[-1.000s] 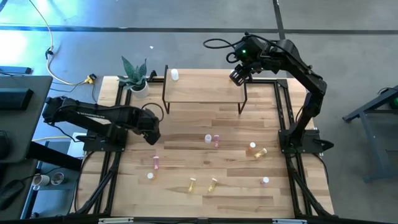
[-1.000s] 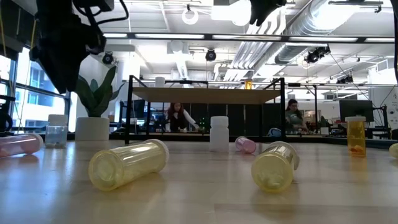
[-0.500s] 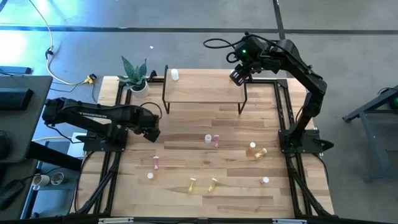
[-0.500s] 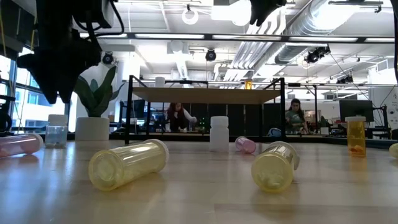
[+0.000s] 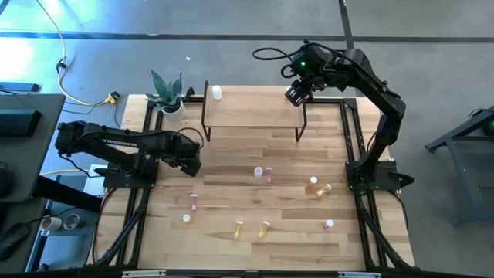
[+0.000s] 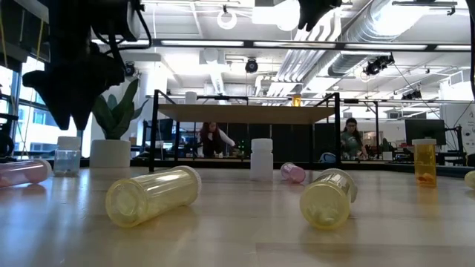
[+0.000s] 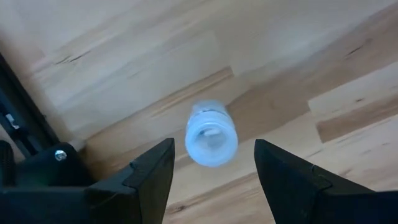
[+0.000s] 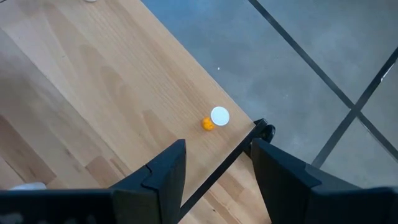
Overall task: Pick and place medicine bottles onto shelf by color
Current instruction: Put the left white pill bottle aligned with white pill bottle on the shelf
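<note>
My left gripper [image 5: 191, 164] [image 7: 212, 148] hangs open over the table's left part, pointing down. A white-capped bottle [image 7: 211, 134] [image 6: 67, 154] stands upright on the table below it, between the two fingers; they do not touch it. My right gripper [image 5: 296, 94] [image 8: 214, 171] is open and holds nothing, high above the right end of the shelf [image 5: 255, 112]. On the shelf stand a white bottle [image 5: 217, 93] at its left end and an orange one [image 8: 214, 118] near its right corner. Several more bottles stand or lie on the table, among them white [image 5: 258, 171], pink [image 5: 268, 175] and yellow [image 5: 264, 229].
A potted plant [image 5: 168, 96] stands at the far left corner beside the shelf. Loose bottles lie toward the table's near edge: pink [image 5: 194, 201], white [image 5: 186, 218], yellow [image 5: 238, 228], orange [image 5: 313, 184], white [image 5: 329, 225]. People sit in the room behind the table.
My left gripper has sunk toward the table over the white-capped bottle and has rolled a little about its own axis, its fingers staying open.
</note>
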You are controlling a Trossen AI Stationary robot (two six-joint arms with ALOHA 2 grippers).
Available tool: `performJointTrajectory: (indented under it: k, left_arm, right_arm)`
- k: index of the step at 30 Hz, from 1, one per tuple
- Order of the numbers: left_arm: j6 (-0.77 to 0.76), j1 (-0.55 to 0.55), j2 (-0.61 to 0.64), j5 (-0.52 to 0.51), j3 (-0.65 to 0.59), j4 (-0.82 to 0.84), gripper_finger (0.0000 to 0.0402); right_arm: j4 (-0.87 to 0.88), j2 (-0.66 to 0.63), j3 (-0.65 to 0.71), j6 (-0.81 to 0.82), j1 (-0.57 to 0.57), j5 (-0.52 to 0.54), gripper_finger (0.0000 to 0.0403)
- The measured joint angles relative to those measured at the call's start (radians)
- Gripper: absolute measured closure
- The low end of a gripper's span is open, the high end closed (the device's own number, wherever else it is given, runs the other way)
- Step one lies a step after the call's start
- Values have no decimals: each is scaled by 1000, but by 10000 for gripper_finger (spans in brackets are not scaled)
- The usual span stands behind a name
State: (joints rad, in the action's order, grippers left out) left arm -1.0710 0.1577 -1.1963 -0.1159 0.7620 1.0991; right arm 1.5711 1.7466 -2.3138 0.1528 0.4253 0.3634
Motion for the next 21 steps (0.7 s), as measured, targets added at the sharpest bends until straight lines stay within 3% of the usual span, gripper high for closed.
performJointTrajectory:
  k: [21]
  left_arm:
    - [31, 0, -155, 16, 0, -25, 190]
  right_arm:
    - [0, 0, 0, 3, 0, 0, 229]
